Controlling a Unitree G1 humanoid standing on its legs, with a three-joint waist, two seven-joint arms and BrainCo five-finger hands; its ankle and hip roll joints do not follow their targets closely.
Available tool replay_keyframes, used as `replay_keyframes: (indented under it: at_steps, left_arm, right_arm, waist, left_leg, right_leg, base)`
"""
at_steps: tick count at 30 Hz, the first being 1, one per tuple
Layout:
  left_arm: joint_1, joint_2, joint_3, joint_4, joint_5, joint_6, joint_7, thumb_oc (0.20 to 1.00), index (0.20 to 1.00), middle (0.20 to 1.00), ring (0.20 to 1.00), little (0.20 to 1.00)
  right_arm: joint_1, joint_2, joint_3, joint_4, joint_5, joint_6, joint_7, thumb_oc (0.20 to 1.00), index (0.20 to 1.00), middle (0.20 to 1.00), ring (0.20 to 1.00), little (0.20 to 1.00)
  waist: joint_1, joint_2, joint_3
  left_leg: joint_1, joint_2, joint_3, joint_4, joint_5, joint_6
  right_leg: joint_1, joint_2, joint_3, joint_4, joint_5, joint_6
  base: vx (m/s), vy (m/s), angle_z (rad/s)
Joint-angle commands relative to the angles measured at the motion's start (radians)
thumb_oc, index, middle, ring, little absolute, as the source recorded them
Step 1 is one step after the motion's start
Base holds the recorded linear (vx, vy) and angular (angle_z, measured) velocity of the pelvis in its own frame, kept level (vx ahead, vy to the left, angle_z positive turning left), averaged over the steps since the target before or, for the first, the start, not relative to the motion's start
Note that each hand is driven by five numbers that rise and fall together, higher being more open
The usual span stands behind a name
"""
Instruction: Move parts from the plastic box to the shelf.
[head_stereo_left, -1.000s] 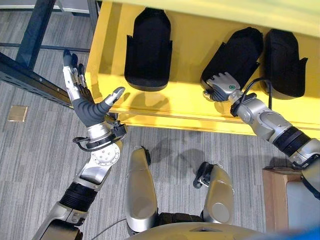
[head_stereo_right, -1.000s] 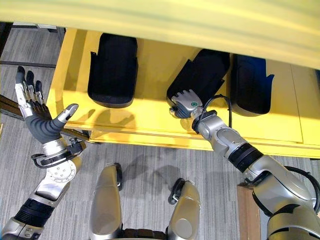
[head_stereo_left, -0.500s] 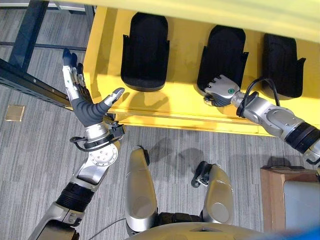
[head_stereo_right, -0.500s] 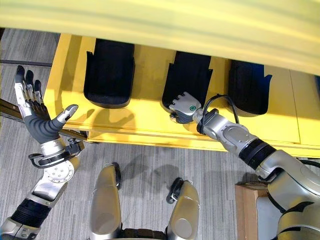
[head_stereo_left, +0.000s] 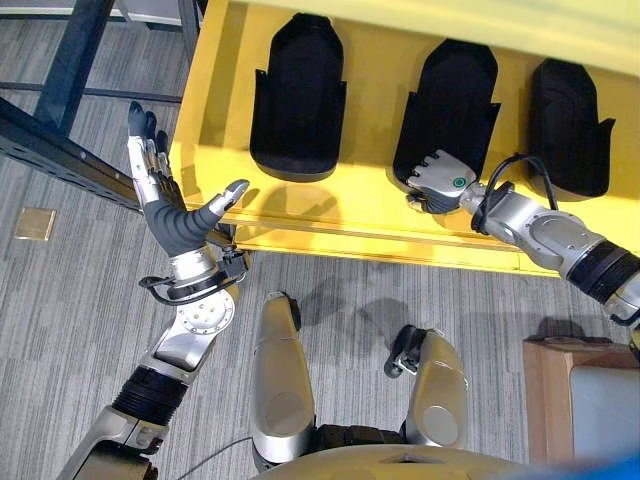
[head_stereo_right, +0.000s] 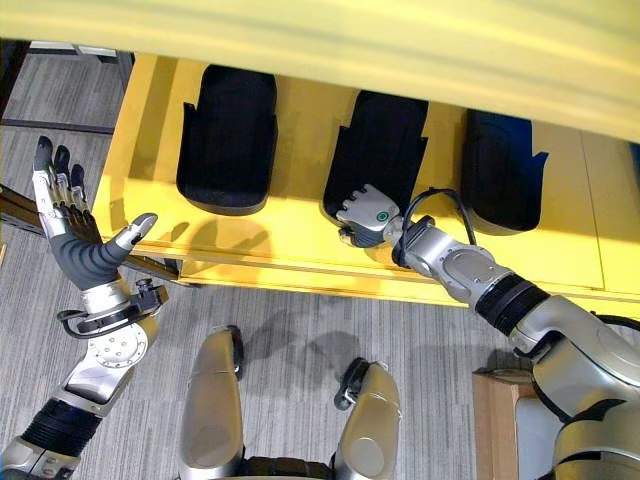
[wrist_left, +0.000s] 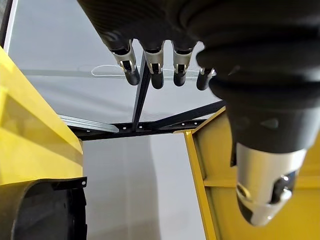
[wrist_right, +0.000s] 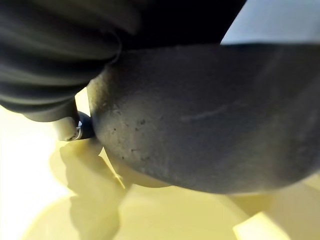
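Yellow shelf (head_stereo_left: 330, 215) runs across the upper half of the head views, carrying three black parts in a row: left part (head_stereo_left: 297, 95) at about 11 o'clock, middle part (head_stereo_left: 448, 115) near 1 o'clock, right part (head_stereo_left: 567, 125) toward 2 o'clock. What has changed: a second ago the middle part lay skewed, its far end leaning toward the right part and close against it; half a second ago it had swung straight, and now it sits square with the other two, apart from both, barely shifted since. Judgement: placing of this part is as good as done, and the next step would be letting go and returning to the plastic box, which I cannot make out here. Right robot hand (head_stereo_left: 436, 183) remains at the near end of the middle part, at the part's 6 o'clock, touching it; the right wrist view shows the dark part pressed close with the fingers hidden, so whether it grips or merely pushes I cannot tell. Left robot hand (head_stereo_left: 175, 215) is raised off the shelf's left corner, about 9 o'clock, fingers straight and spread, thumb out, holding nothing
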Motion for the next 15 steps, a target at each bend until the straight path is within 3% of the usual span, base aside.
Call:
replay_keyframes:
  at_steps: [1,15]
  left_arm:
    - [0.012,-0.005,-0.005,-0.067,0.047,-0.056,-0.001,1.0,1.0,1.0,1.0,1.0]
    - [0.024,-0.011,-0.014,-0.041,0.055,-0.094,-0.034,1.0,1.0,1.0,1.0,1.0]
  right_arm:
    - [-0.024,-0.012,0.002,0.018,-0.035,0.016,-0.047,0.2,0.2,0.2,0.2,0.2]
    - [-0.049,-0.027,0.02,0.101,-0.219,-0.06,-0.074,0.2,0.2,0.2,0.2,0.2]
  waist:
    - [0.035,0.041,-0.022]
    - [0.051,0.045,-0.022]
  left_leg:
    - [0.075,0.038,0.061,-0.009,-0.092,0.065]
    - [0.083,0.036,0.054,-0.019,-0.083,0.06]
  right_leg:
    - [-0.025,-0.024,-0.071,0.07,0.0,-0.046]
    - [-0.014,-0.036,-0.083,0.08,-0.005,-0.048]
  base:
    - [0.03,0.014,0.05]
    - [0.01,0.001,0.01]
